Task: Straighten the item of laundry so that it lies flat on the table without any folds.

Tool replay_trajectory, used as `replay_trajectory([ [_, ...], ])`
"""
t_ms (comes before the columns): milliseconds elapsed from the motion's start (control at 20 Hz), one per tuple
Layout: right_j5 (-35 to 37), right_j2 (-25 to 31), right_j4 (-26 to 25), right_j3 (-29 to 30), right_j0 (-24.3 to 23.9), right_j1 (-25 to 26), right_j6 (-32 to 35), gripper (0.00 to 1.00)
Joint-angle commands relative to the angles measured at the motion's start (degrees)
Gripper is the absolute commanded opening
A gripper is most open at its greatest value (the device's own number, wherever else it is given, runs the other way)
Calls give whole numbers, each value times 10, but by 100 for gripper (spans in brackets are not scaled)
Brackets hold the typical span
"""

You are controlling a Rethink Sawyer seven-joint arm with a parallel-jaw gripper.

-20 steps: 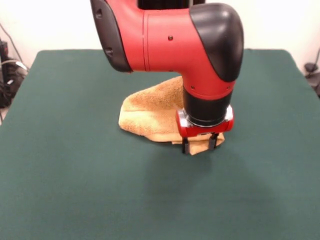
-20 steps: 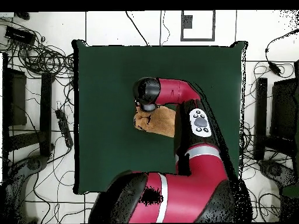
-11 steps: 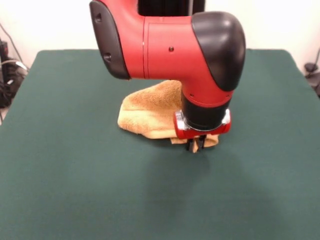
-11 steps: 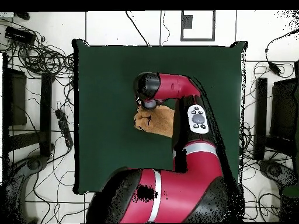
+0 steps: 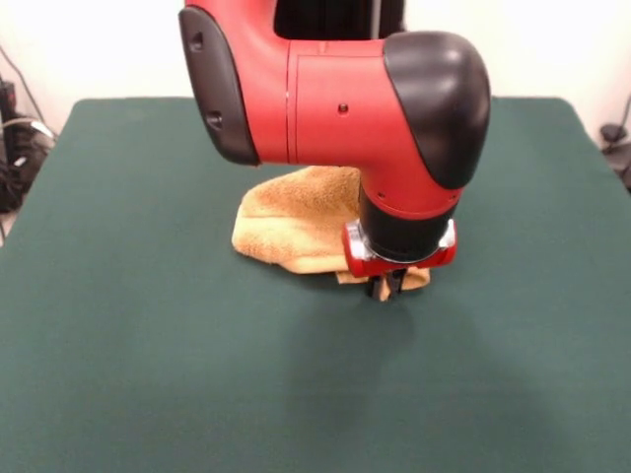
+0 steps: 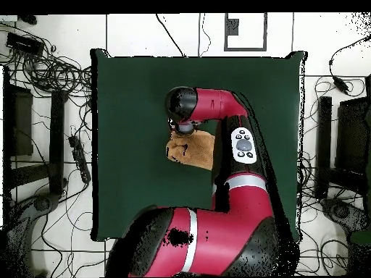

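The item of laundry (image 5: 294, 215) is an orange-tan towel, bunched and folded near the middle of the green table (image 5: 148, 345). My gripper (image 5: 387, 288) is down at the towel's near right corner. Its two black fingers are pressed together and pinch the edge of the cloth there. The red and black wrist hides the towel's right part. In the overhead view the towel (image 6: 197, 150) lies just below the arm's black wrist (image 6: 181, 105), which covers the fingers.
Green cloth (image 6: 130, 94) surrounds the towel on every side. My arm's red body (image 6: 217, 239) covers the table's lower middle in the overhead view. Cables (image 6: 51, 69) and black stands (image 6: 323, 145) sit on the floor beside the table.
A second ago the fingers stood apart over the towel's corner; they have since come together on the cloth. The wrist has shifted slightly toward the camera in the front view.
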Motion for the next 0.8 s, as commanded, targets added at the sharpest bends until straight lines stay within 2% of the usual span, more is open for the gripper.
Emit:
replay_trajectory([
  [50,-42,2,-50,78,9,-6,-10,0],
  [250,-90,18,-44,154,-15,-91,-28,0],
  [450,-104,29,-40,201,-27,-152,-35,0],
  [550,-103,33,-35,208,-24,-165,-23,0],
  [800,-103,40,-36,198,-15,-158,6,0],
])
